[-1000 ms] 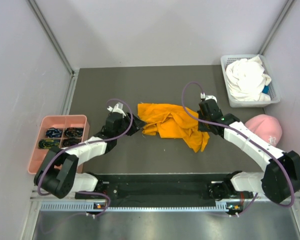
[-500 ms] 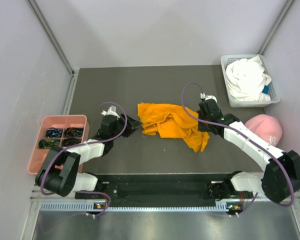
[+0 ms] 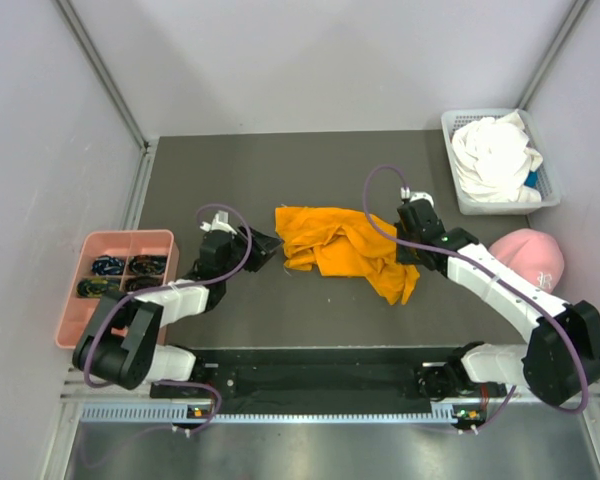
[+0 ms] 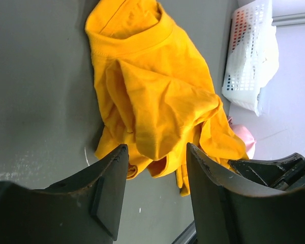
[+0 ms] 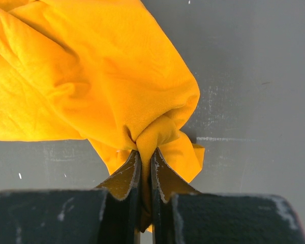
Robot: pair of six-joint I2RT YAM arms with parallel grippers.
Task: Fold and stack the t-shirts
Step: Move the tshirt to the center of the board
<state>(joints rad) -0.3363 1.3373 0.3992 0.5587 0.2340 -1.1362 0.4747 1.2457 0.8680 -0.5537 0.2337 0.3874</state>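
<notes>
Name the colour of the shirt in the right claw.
Plain bright orange; the shirt shows best in the right wrist view, pinched by the right claw.

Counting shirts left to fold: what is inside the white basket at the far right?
Crumpled white t-shirt fabric fills the white basket, with a small blue bit at its right edge. Whatever lies beneath is covered, so the garment count cannot be told.

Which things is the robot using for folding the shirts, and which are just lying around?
For the job:
- orange t-shirt, pinched by the right hand
- white t-shirt, crumpled
- left hand, open, next to the orange t-shirt

Just lying about:
- pink cap
- pink tray
- white basket, holding the white t-shirt
</notes>
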